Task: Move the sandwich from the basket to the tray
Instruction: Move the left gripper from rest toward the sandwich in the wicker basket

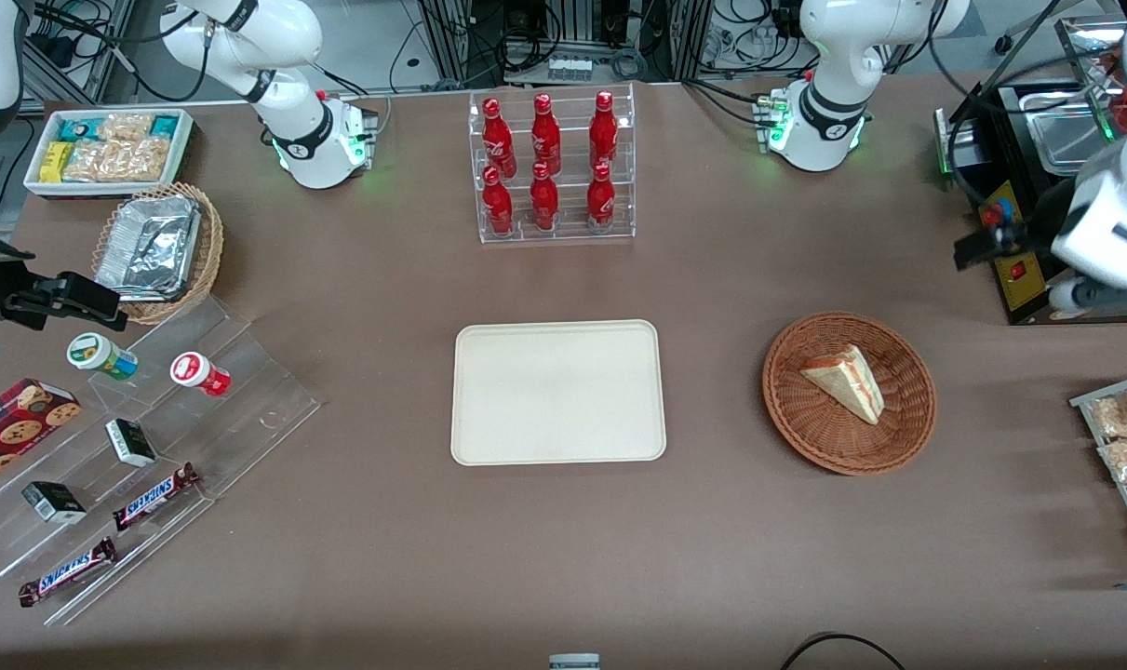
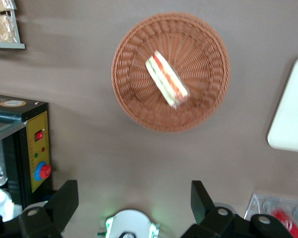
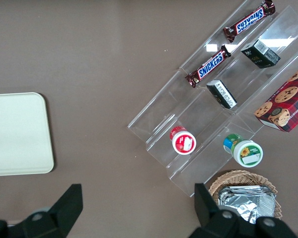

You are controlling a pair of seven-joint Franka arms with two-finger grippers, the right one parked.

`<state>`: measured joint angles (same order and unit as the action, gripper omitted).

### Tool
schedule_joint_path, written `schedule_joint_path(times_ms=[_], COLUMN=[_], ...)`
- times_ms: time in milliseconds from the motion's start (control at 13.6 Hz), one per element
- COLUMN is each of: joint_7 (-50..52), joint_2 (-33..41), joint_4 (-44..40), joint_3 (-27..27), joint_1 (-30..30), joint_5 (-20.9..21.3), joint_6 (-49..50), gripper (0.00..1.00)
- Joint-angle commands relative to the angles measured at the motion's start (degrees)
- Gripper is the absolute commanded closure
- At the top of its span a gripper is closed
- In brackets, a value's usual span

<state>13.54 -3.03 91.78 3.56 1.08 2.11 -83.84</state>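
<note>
- One sandwich (image 2: 167, 80) lies in the reddish-brown wicker basket (image 2: 134, 99), well apart from the cream tray (image 1: 557, 392) on the bench (image 1: 712, 540).
- We see our gripper (image 2: 134, 198) high above the bench beside the basket, jaws spread wide, holding nothing.
- We judge the wedge could tip or slide on the sloped weave if we pinch it off-centre, and soft bread could crush or shed filling.
- Pale bread faces up; the cut side shows orange-red and green layers.
</note>
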Motion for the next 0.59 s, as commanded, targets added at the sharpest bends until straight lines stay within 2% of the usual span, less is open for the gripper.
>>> schedule_joint_path(times_ms=[0,220,367,514], joint_7=[9.10,11.40,21.30,26.95], joint_2=[-2.76,-6.36,-7.08,-6.38], joint_4=[2.95,6.12,11.20,17.09], joint_3=[0.84,0.92,1.01,0.92], joint_1=[0.16,-0.19,-2.12,-3.18], joint_5=[1.14,0.44,0.96,1.14], joint_6=[-6.39,-12.99,-19.83,-26.17], gripper=[0.00,0.00,0.00,0.00])
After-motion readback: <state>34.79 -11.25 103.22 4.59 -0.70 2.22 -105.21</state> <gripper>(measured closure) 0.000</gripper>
